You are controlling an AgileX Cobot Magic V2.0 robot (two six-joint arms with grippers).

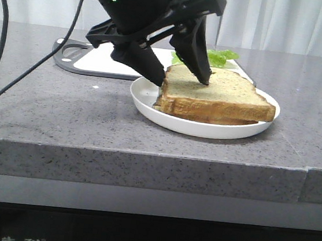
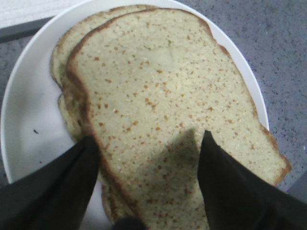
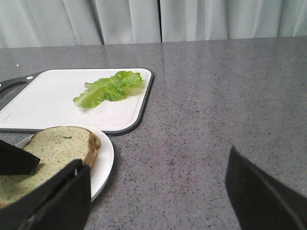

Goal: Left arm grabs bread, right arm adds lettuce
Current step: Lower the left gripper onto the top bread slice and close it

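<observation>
a grey speckled counter [image 1: 45, 113] runs across the front view, with pale curtains [image 1: 288, 21] behind it. at centre sits a white plate [image 1: 207, 127] holding two stacked slices; the upper one is the bread [image 1: 222, 95]. the left arm [image 1: 134, 1] comes down from the upper left of the frame, and its gripper [image 1: 180, 79] is spread open, one finger at the bread's left edge, the other tip resting on its top face. the left wrist view shows what the front hides: a finger [image 2: 72, 177] beside the crust at lower left, the other on the crumb at lower right, bread between them. the lettuce [image 1: 217, 57] peeks out behind the fingers in the front view; the right wrist view shows it whole, lying on a white cutting board [image 3: 48, 105] at upper left. the right gripper [image 3: 158, 191] hangs open above bare counter, well apart from the lettuce.
</observation>
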